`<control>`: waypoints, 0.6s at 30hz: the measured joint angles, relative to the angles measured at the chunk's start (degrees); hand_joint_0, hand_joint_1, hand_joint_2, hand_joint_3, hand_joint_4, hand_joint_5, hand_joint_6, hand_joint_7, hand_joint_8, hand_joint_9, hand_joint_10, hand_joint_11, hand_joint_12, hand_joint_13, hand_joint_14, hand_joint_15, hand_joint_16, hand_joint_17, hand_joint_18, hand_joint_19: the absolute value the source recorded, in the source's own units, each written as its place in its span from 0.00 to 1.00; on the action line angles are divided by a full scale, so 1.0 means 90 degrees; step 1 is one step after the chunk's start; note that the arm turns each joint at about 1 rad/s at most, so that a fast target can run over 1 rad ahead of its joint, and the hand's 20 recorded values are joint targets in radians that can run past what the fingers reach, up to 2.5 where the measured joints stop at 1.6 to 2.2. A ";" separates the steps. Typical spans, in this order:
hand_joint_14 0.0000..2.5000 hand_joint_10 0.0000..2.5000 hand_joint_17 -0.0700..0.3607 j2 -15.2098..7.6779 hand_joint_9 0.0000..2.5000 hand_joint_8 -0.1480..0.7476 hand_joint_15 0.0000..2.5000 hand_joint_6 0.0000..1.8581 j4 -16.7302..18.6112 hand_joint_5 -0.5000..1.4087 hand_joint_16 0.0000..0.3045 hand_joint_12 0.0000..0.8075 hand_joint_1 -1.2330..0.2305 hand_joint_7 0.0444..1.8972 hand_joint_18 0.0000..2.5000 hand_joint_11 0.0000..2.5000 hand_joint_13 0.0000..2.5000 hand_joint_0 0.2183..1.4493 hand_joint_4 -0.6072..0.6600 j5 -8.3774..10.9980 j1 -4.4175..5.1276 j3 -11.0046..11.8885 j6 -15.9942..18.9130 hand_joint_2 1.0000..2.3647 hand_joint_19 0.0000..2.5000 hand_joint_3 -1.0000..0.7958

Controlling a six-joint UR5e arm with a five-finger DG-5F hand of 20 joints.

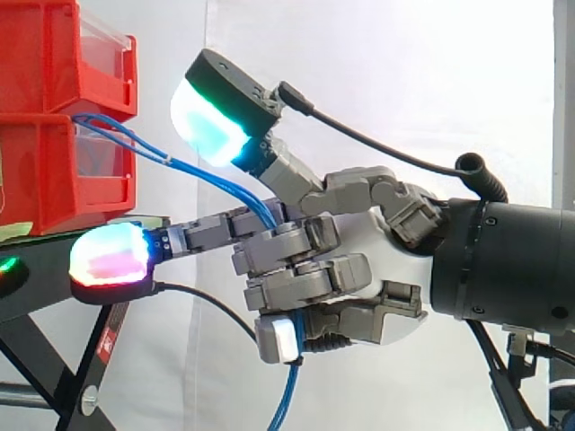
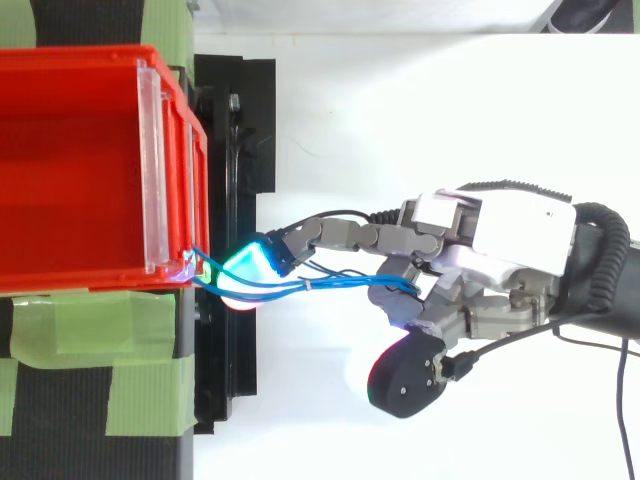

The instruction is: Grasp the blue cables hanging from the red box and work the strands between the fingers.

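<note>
Thin blue cables [image 1: 202, 175] run from the lower red bin [image 1: 63, 171] down and right into my hand [image 1: 359, 260]. In the top view the blue cables [image 2: 320, 284] leave the corner of the red bin [image 2: 90, 170] and reach my hand [image 2: 470, 270]. Several fingers are curled round the strands, which come out below the hand [image 1: 289, 386]. One finger [image 1: 211, 235] stretches toward the bin with a glowing pad [image 1: 110, 256]. The thumb [image 1: 225, 108] stands raised above the cables, its pad glowing cyan.
Two red bins are stacked on a black stand [image 1: 45, 278] at the left, with green tape [image 2: 90, 330] over the stand's top. A white curtain hangs behind. Open space lies to the right of the stand, around my hand.
</note>
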 measured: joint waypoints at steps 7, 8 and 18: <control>1.00 1.00 0.64 -0.0004 0.55 0.75 0.57 0.01 -0.0127 0.32 0.91 0.88 0.47 0.39 1.00 1.00 0.77 0.41 0.78 0.0043 -0.0007 0.0189 -0.0028 0.00 0.23 0.00; 1.00 1.00 0.64 -0.0005 0.55 0.74 0.58 0.01 -0.0201 0.32 0.91 0.88 0.47 0.39 1.00 1.00 0.77 0.41 0.78 0.0042 -0.0008 0.0219 -0.0027 0.00 0.23 0.00; 1.00 1.00 0.64 -0.0002 0.54 0.74 0.57 0.01 -0.0822 0.32 0.90 0.87 0.47 0.39 1.00 1.00 0.76 0.41 0.78 0.0022 -0.0006 0.0294 0.0070 0.00 0.22 0.00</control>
